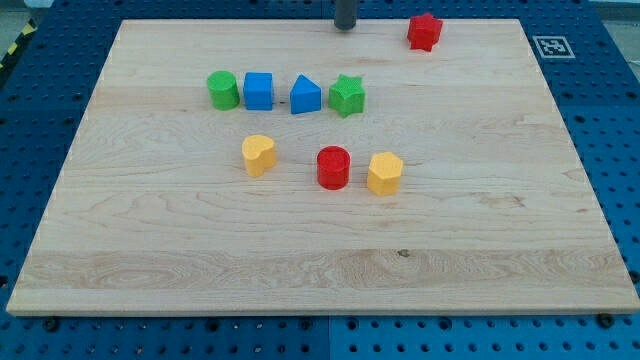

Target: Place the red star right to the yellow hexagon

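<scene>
Red star: the red star (424,31) sits at the far edge of the wooden board (320,260), toward the right, well apart from every other block.
Yellow hexagon: the yellow hexagon (384,173) lies near the board's middle, nearer to the viewer than the star and slightly left of it; the board to its right is bare wood.
My tip: my tip (345,27) rests at the far edge of the board, left of the red star with a clear gap between them, touching no block.
Claw: the arm carries none, only the dark rod, so there is nothing to be apart or together.
Red cylinder: the red cylinder (333,167) stands just left of the yellow hexagon, close beside it.
Yellow heart: the yellow heart (259,155) lies further left in that same row.
Far row: from left to right, the green cylinder (222,90), the blue cube (259,91), the blue triangle (306,96) and the green star (347,95), close together in a line.
</scene>
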